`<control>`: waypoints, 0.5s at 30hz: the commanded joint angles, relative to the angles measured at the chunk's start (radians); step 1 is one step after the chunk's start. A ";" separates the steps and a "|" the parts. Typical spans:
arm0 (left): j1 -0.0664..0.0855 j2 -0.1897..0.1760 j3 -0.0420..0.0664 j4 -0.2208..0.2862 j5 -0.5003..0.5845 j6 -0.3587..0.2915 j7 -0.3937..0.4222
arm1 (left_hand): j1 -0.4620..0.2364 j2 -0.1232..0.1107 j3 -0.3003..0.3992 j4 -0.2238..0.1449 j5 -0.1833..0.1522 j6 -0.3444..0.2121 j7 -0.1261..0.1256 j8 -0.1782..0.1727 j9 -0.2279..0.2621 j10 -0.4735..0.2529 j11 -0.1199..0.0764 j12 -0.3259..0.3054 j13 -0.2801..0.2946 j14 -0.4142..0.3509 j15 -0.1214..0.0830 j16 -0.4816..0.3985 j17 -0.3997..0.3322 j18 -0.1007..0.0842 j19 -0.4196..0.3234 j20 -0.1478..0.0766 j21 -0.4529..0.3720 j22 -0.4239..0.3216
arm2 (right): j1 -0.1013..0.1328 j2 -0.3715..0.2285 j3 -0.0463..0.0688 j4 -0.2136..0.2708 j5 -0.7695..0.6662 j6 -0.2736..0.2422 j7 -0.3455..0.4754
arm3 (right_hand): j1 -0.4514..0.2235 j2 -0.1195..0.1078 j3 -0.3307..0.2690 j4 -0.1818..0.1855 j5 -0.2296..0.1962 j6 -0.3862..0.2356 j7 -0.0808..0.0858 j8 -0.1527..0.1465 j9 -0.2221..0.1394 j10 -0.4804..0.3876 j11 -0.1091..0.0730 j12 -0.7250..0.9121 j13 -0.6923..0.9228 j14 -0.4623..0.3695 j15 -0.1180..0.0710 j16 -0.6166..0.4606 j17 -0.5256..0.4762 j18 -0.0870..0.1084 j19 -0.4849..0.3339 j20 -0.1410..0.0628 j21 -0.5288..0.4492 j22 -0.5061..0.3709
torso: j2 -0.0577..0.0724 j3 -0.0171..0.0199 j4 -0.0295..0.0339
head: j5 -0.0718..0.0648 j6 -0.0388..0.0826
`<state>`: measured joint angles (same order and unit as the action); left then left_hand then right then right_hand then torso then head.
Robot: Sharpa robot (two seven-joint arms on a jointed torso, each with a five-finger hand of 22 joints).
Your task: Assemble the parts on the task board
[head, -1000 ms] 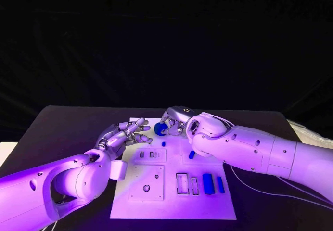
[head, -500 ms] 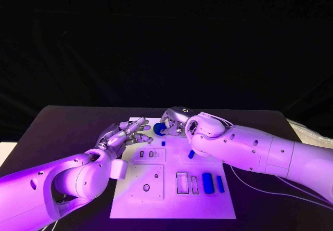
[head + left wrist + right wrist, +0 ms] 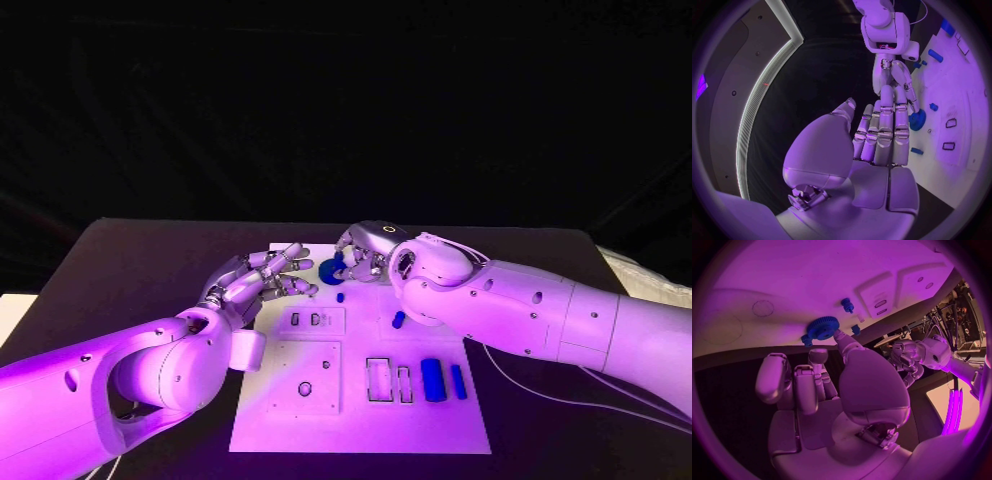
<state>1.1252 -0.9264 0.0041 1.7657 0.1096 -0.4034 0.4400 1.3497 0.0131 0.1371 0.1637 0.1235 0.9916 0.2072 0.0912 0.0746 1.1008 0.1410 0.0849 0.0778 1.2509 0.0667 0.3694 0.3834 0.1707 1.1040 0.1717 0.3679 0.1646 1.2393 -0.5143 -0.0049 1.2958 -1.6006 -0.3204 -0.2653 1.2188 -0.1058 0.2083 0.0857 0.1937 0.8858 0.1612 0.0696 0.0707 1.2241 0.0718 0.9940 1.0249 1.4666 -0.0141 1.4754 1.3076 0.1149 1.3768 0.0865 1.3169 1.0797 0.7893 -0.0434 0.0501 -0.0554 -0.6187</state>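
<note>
Right hand: your right hand [image 3: 369, 250] sits at the far end of the task board [image 3: 361, 425], fingers opening to let go of the blue gear [image 3: 333, 270]; the right wrist view shows a fingertip [image 3: 839, 334] on the toothed rim of the gear [image 3: 822, 328].
Left hand: your left hand [image 3: 260, 280] hovers just beside the gear at the board's far left corner, fingers apart and holding nothing.
Gear: at the far end of the board, against or just above its surface; you cannot tell from these views whether it is seated on a post.
Loose parts: a small blue peg [image 3: 340, 298] lies near the gear, a short blue piece [image 3: 398, 321] sits mid-board, and a thick blue cylinder [image 3: 433, 381] and a thinner blue bar [image 3: 457, 383] lie side by side near the right edge.
Open slots: two rectangular recesses [image 3: 379, 381] beside the cylinder look unfilled, as do the small openings [image 3: 304, 321] on the left-hand block.
Progress: early, by your reckoning; the gear is the step in hand, and most pieces appear to await fitting.
Table: black, carrying the board at its middle [image 3: 144, 260].
</note>
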 commanded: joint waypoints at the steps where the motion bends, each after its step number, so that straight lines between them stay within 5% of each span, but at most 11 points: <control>1: 0.001 0.000 0.001 0.000 0.001 0.021 0.004 | -0.007 0.001 0.004 0.001 0.004 0.001 0.000 -0.002 0.001 -0.002 0.000 0.003 0.000 -0.007 0.001 0.006 0.001 0.009 -0.005 0.000 0.005 0.001 | -0.003 -0.034 0.002 0.030 0.022 -0.060 0.031 | 0.021 0.007 -0.005 0.001 0.010 0.015 -0.001 0.009 0.003 0.017 -0.003 0.021 0.018 0.068 0.004 0.004 0.072 -0.021 0.005 0.006 0.010 0.008 | 0.000 0.0009 -0.0020 | 0.003 0.000; 8: 0.001 -0.007 0.001 0.001 0.001 0.021 0.004 | -0.007 0.001 0.004 0.001 0.004 0.001 0.000 -0.002 0.001 -0.002 0.000 0.003 0.000 -0.007 0.001 0.006 0.001 0.009 -0.005 0.000 0.005 0.001 | 0.007 -0.183 0.011 0.124 0.160 -0.091 0.188 | 0.058 0.028 0.009 -0.011 0.019 0.039 -0.007 0.016 0.004 0.038 -0.009 0.054 0.049 0.068 -0.002 0.006 0.075 -0.023 0.007 0.000 0.015 0.015 | -0.003 0.0031 -0.0095 | 0.004 0.002; 15: 0.001 -0.011 0.000 0.000 0.001 0.022 0.005 | -0.007 0.001 0.004 0.000 0.004 0.000 0.000 -0.002 0.001 -0.002 0.000 0.003 0.000 -0.009 0.001 0.007 0.003 0.009 -0.006 0.000 0.006 0.001 | 0.019 -0.329 0.013 0.141 0.307 -0.035 0.363 | 0.080 0.025 0.014 -0.026 0.026 0.042 -0.006 0.013 0.002 0.036 -0.009 0.055 0.052 0.070 -0.002 0.010 0.083 -0.024 0.009 -0.001 0.020 0.023 | -0.010 0.0126 -0.0282 | 0.008 0.005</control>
<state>1.1250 -0.9384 0.0038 1.7648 0.1097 -0.4026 0.4390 1.3497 0.0131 0.1370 0.1637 0.1235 0.9916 0.2073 0.0912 0.0744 1.1008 0.1410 0.0849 0.0778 1.2492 0.0684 0.3704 0.3846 0.1707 1.1040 0.1717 0.3679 0.1646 1.2582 -0.8424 0.0086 1.4354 -1.3968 -0.3775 -0.0350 1.2915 -0.0832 0.2216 0.0653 0.2170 0.9212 0.1542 0.0812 0.0738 1.2556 0.0636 1.0483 1.0777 1.4666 -0.0142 1.4822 1.3080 0.0995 1.3804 0.0900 1.3328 1.1019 0.7829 -0.0360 0.0309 -0.0486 -0.6142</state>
